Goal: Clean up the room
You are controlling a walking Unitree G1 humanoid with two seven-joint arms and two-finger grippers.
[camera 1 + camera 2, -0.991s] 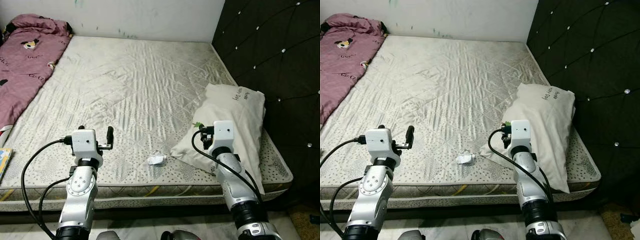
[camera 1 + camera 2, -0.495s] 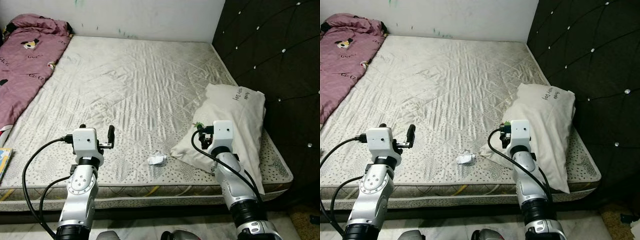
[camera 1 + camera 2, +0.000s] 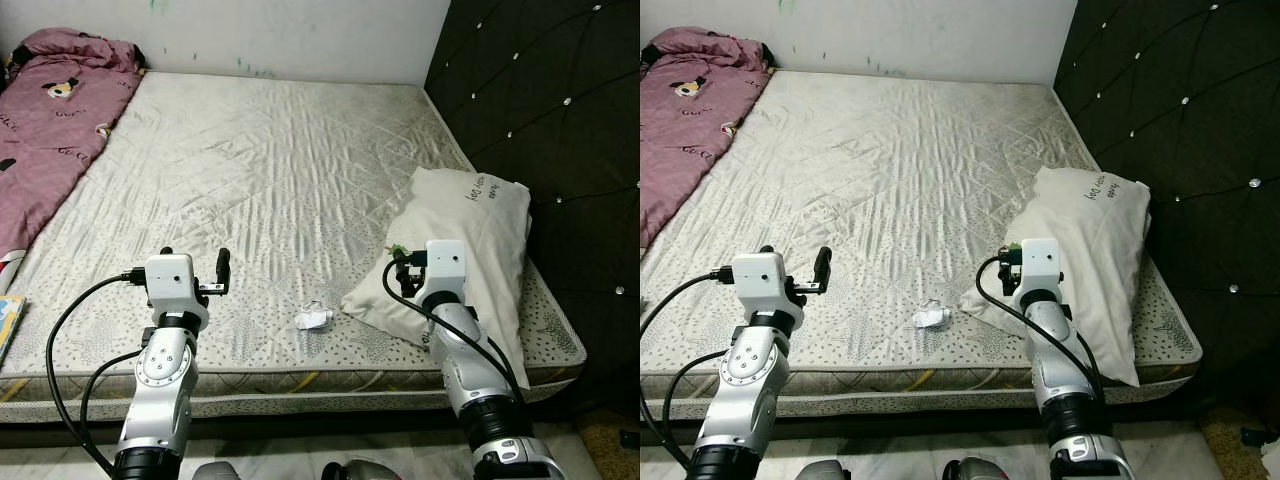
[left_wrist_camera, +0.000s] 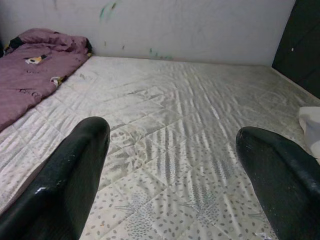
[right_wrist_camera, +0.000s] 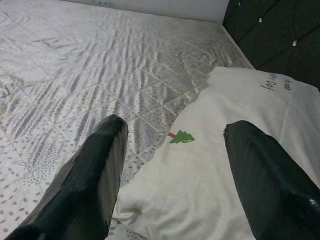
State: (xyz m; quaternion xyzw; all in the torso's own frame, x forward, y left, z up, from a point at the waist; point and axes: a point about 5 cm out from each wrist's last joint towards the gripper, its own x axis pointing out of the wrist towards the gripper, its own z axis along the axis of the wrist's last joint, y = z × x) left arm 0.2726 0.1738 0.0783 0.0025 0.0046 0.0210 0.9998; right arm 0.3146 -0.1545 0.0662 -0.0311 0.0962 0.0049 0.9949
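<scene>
Quilted grey bedding covered the mattress (image 3: 280, 170), with a black tufted headboard (image 3: 540, 110) at three o'clock, a purple blanket (image 3: 50, 110) at ten o'clock and a white pillow (image 3: 480, 240) lying askew by the headboard. Both grippers were held over the near edge of the mattress, their fingers spread apart and nothing gripped.

A crumpled white scrap (image 3: 314, 318) was seen near the front edge, between the two arms and just beside the pillow's lower corner. From the right gripper (image 5: 170, 165) it lay at roughly eight o'clock; from the left gripper (image 3: 192, 262) at about four o'clock. It was judged somewhat nearer the right arm. The right gripper was aimed over the pillow's corner, where a small green tree mark (image 5: 181, 137) was visible. No clear long axis could be made out in the scrap, so either approach angle seemed workable.
</scene>
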